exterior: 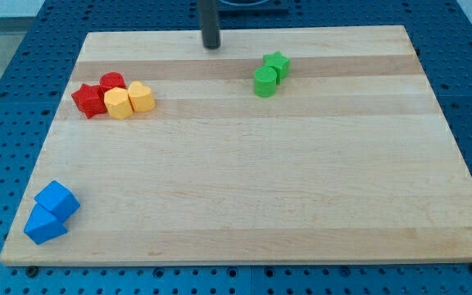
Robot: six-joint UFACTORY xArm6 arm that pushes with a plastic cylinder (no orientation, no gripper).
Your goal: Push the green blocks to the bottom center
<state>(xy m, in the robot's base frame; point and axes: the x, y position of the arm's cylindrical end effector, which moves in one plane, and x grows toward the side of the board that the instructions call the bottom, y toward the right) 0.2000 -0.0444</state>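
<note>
Two green blocks sit touching near the view's top, right of centre: a green star [277, 63] and a green cylinder [265, 81] just below-left of it. My tip [211, 46] is at the view's top centre, on the board's far edge, to the upper left of the green pair and apart from them.
The wooden board [252, 197] lies on a blue pegboard table. At the upper left, a red star [89, 100], a red cylinder [112, 82] and two yellow blocks [129, 101] cluster together. Two blue blocks [51, 212] sit at the lower left corner.
</note>
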